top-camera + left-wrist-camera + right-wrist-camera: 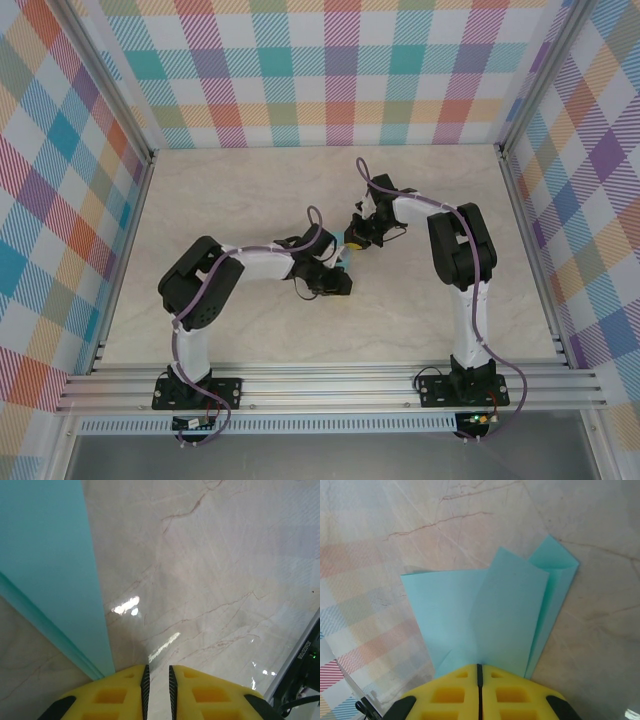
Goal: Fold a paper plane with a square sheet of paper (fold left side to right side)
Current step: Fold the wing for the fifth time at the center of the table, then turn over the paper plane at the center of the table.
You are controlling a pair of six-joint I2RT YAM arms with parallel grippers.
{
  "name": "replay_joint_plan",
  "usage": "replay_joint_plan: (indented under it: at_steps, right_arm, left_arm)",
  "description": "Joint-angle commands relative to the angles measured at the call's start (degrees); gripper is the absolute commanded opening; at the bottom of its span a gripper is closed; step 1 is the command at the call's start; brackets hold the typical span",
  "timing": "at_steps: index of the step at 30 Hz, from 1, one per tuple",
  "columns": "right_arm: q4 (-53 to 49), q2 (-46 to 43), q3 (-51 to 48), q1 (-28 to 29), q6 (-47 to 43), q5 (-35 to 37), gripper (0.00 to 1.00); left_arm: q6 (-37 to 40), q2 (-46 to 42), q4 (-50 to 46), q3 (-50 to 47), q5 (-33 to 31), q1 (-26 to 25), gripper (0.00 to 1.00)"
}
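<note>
Right, the right claw [479, 672] is clamped on the square sheet of paper [485, 615], whose folded layers fan up toward the frame's top. The left claw [157, 680] (fingers a slit apart, nothing between) hovers over the desk [225, 555]. There the sheet lies upper left, its long edge ending just beside that claw.

Sheet of paper [485, 620] looked matt and smooth; table [225, 555] shone glossy, marble-patterned; right gripper [479, 668] was moulded yellow plastic.

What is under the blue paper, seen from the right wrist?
The marble table shows all around the paper. The part directly beneath it is covered by its folded layers.
</note>
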Motion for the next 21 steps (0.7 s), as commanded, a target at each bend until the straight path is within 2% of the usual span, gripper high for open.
replay_joint_plan:
  at_steps: [1, 4, 7, 9, 12, 16, 21]
  right_arm:
    - [2.24, 0.38, -0.83, 0.01, -1.52, 1.56, 0.06]
    - [2.17, -2.65, -0.05, 0.01, -1.74, 1.52, 0.11]
    - [-0.02, -6.38, 1.04, 0.01, -2.75, 3.53, 0.21]
    - [-2.16, -8.97, 1.58, 0.01, -3.73, 5.98, 0.27]
    - [-5.52, -12.71, 0.9, 0.15, -4.73, 10.37, 0.36]
    - [-8.66, -14.92, -1.36, 1.59, -4.8, 13.66, 0.42]
    - [-9.67, -15.3, -3.55, 7.13, -3.06, 19.35, 0.53]
  left_arm:
    - [-0.88, -4.1, -1.94, -1.4, 1.47, 0.23, 0.22]
    - [-1.12, -8.06, -0.44, -1.68, 1.25, 0.61, 0.26]
    - [-0.99, -11.8, -0.94, -2.05, -2.88, 1.47, 0.32]
    - [-1.49, -14.87, -0.43, -3.29, -7.31, 2.11, 0.34]
    - [-2.51, -20.54, 0.02, -5.58, -17.55, 2.77, 0.44]
    - [-2.34, -24.7, -3.27, -5.39, -29.99, 2.95, 0.53]
    - [-2.59, -25.08, -5.88, -4.03, -37.59, 3.04, 0.56]
